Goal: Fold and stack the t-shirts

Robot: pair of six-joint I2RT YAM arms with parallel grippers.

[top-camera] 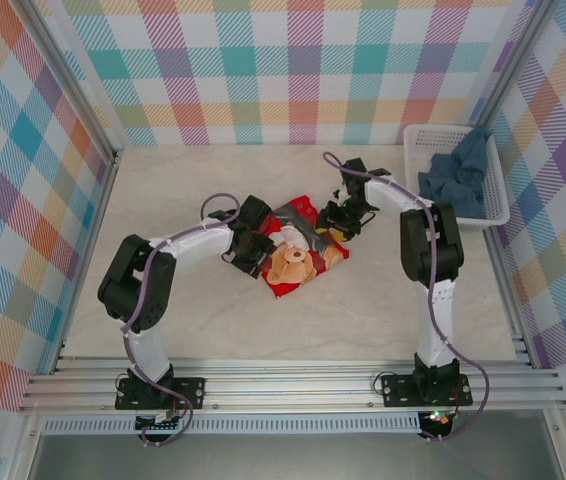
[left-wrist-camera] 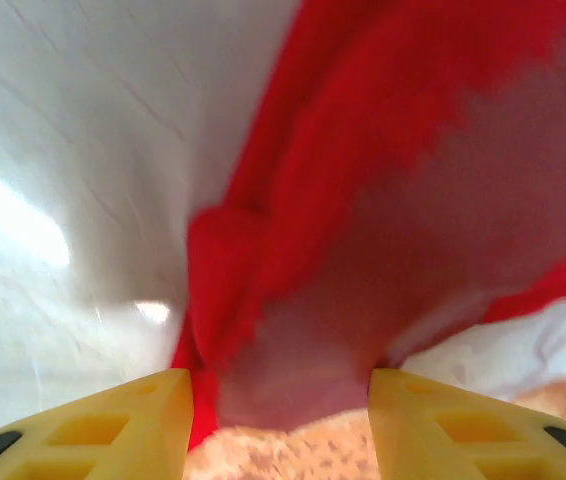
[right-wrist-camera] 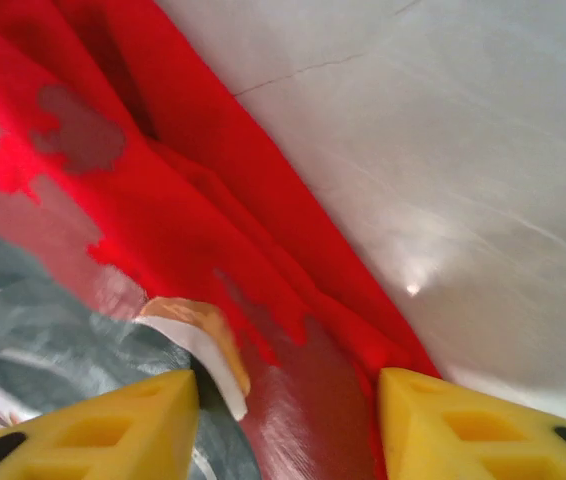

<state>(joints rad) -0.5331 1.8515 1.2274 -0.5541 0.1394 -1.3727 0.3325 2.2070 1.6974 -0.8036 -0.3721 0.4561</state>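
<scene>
Both jaws open, straddling opposite edges of the red t-shirt [top-camera: 301,258], which lies diagonally between my arms.

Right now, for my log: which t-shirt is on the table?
The red teddy-bear t-shirt, on the table; the blue-grey t-shirt lies in the white basket.

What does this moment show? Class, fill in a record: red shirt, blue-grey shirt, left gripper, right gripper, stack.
red t-shirt: folded on the table, teddy bear print facing up
blue-grey t-shirt: bunched in the white basket, far right
left gripper: open, red cloth between its fingers, at the shirt's left side
right gripper: open, over the shirt's far right edge
stack: not yet begun
</scene>
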